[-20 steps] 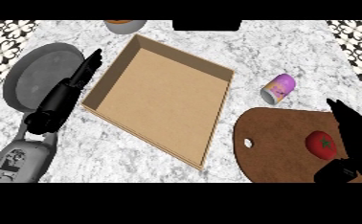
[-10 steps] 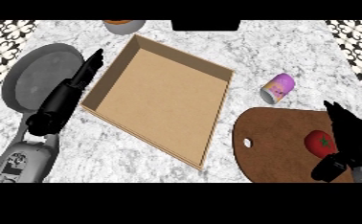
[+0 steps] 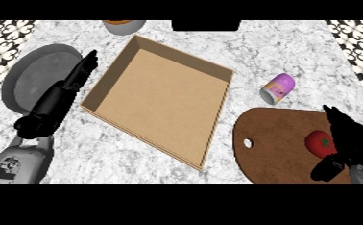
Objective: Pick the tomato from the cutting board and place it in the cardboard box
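Tomato [image 3: 320, 142] sits on the cutting board [image 3: 280, 147], lower right of the frame, near the board's right side. Right hand [image 3: 343, 133] is at it: fingers spread along the tomato's right side, thumb low beside it. They look close to touching, but I can't tell if contact is made; nothing is curled round the tomato. Board has a small hole near its left edge. Just above the board, a purple can [image 3: 277, 88] lies on its side on the marble counter [image 3: 284, 51]. Cardboard box [image 3: 162, 98] is open at frame centre, well apart from the tomato. Left hand [image 3: 67, 92] rests at the box's left, fingers straight, over a grey pan [image 3: 35, 75] at upper left. A bowl [image 3: 123, 25] shows at the top edge.
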You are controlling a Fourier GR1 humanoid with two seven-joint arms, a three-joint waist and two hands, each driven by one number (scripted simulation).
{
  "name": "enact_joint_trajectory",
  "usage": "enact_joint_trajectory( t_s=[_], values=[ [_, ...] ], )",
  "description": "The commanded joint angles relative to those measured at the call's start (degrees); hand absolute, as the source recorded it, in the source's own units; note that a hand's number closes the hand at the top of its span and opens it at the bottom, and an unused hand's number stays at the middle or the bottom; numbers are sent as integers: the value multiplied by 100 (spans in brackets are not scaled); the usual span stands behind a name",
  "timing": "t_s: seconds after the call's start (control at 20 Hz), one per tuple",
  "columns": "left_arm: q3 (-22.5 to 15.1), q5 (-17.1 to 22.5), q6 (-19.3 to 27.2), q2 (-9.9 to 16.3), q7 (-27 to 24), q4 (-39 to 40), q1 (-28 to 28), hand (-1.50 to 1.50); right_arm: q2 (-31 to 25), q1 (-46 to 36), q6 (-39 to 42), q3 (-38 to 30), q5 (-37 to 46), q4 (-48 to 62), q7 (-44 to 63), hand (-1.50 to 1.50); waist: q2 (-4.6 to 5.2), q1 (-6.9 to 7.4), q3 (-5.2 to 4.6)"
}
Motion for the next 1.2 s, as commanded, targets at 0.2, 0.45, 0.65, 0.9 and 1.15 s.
enact_joint_trajectory(
  t_s=[0.2,0.45,0.65,0.9,1.15],
  values=[
    [200,-125,-261,-175,215,-226,46,0,464,121,127,-179,644,489,-78,-150,-2,3,0],
    [314,-375,-376,-317,24,-63,21,0,721,282,109,-388,917,504,-409,-150,-1,-10,-1],
    [404,-458,-414,-433,-151,303,-211,0,701,49,99,-679,848,1000,-1125,-150,2,-5,-1],
    [429,-478,-418,-482,-257,345,-90,0,576,-7,-572,-423,1438,1460,-1962,150,6,3,0],
    [312,-720,-281,-643,-484,108,302,0,663,-214,-1242,-386,2034,2023,-2365,150,6,24,0]
  ],
)
